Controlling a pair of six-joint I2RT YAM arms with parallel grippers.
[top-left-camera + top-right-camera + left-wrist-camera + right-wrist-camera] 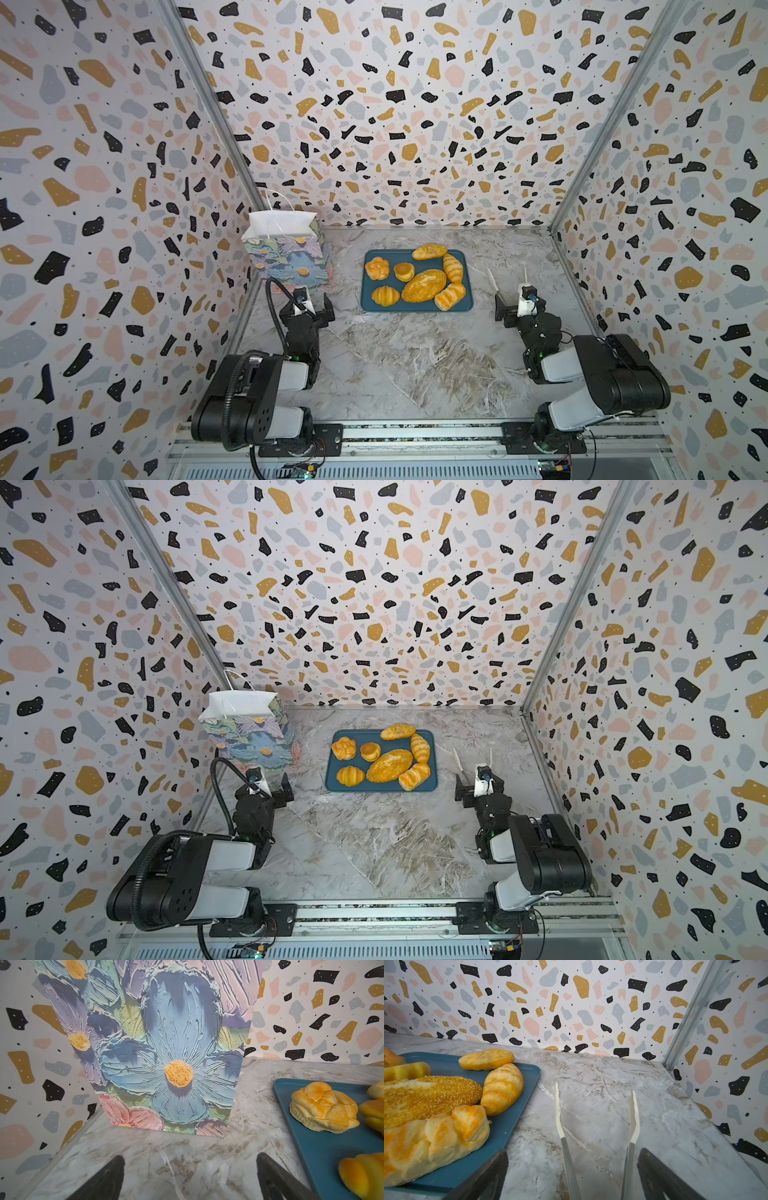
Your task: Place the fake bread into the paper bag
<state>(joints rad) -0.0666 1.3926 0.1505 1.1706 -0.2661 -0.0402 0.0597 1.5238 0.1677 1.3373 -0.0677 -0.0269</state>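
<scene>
The right gripper (pixel 574 1151) is sitting low near the table's right edge, its black jaws standing wide apart. A pair of white-tipped tongs (pixel 568 1159) is sticking out from between them, tips parted and gripping nothing. How the tongs are fixed there cannot be told. The left gripper (pixel 190 1159) is hovering near the left edge, jaws likewise spread wide and empty. It is facing the paper bag (pixel 286 249), which is standing in the table's far left corner with its white inside showing at the open top.

Between the two arms, toward the far edge of the marbled table (pixel 415 374), a dark blue tray (pixel 415 307) is lying flat. All the fake bread (pixel 388 765) is resting on it:
- The seeded loaf (pixel 424 285) is lying in the middle.
- A croissant (pixel 385 296) is sitting at the tray's near left corner.
- A knotted roll (pixel 377 268) is sitting at its far left corner, with a round bun (pixel 404 271) just beside it.
- Three long rolls (pixel 453 267) are lining the far and right edges.
</scene>
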